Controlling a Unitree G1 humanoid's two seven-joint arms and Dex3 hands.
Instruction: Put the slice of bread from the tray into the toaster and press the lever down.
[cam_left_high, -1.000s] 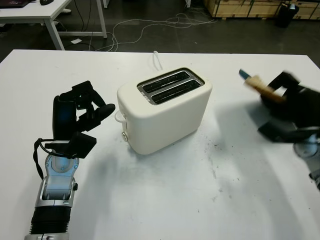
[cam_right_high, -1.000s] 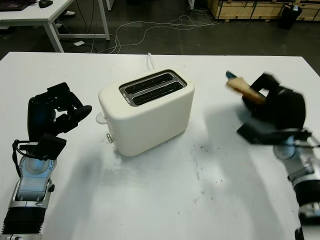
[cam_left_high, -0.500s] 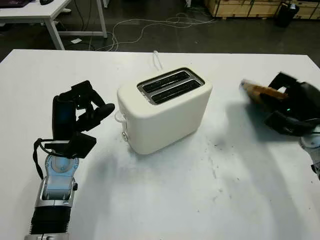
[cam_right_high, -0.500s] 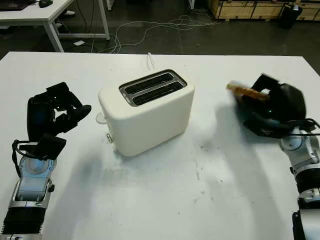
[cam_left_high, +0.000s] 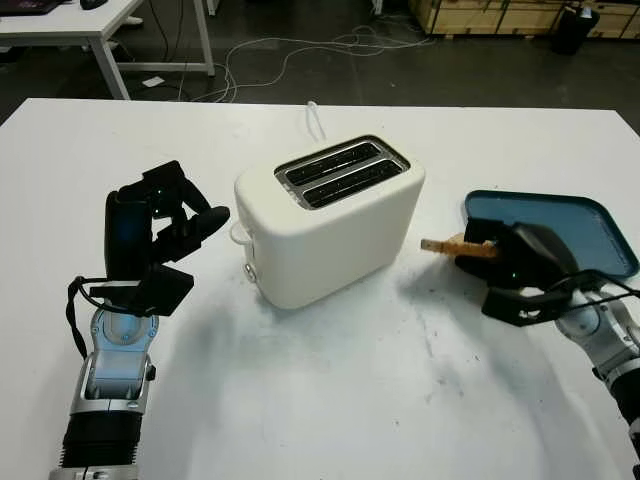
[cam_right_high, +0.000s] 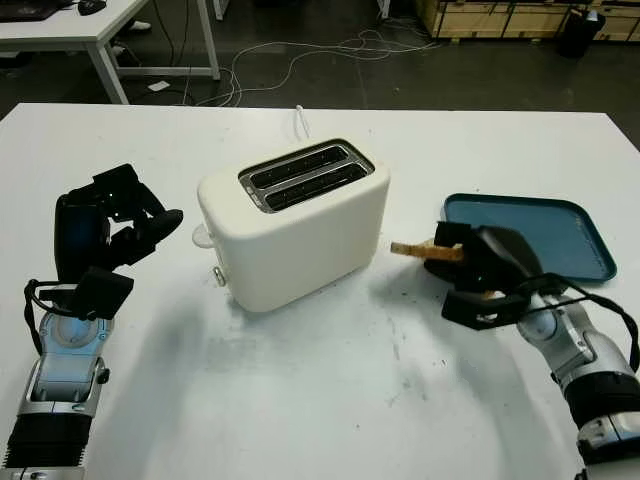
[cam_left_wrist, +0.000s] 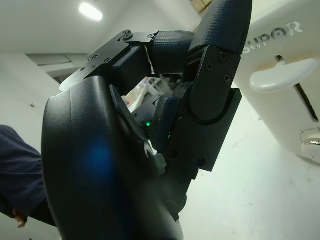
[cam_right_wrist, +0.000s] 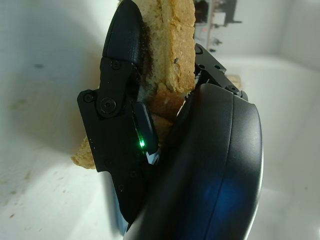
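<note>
Left hand: the black three-finger left hand (cam_left_high: 170, 215) is seen raised above the white table (cam_left_high: 330, 400), at the left of the scene, just beside the toaster's lever end. Its fingers (cam_left_wrist: 220, 60) are curled in and nothing is held (the palm faces the toaster).

Lever: a pale, rounded lever (cam_left_wrist: 277, 77) is seen on the toaster's end wall in the left wrist view, near the curled fingers but apart from them. A small round knob (cam_left_high: 249, 270) is seen lower on the same end.

Toaster: the cream-white two-slot plastic toaster (cam_left_high: 335, 225) is set at the middle of the table, turned at an angle. Both dark slots (cam_left_high: 340, 172) are seen from above, with no bread in them.

Cable: a white cable (cam_left_high: 315, 118) is laid on the table behind the toaster.

Bread: the pale, brown-crusted slice of bread (cam_left_high: 458, 246) is held edge-on, just right of the toaster's right wall and low over the table, one end pointed at the toaster. It is off the tray.

Right hand: the black right hand (cam_left_high: 520, 270) is closed around the slice, which is pinched between its fingers (cam_right_wrist: 122, 60) (crust visible on both sides in the right wrist view).

Tray: the teal rectangular tray (cam_left_high: 570, 220) is seen flat on the table behind the right hand, at the far right.
</note>
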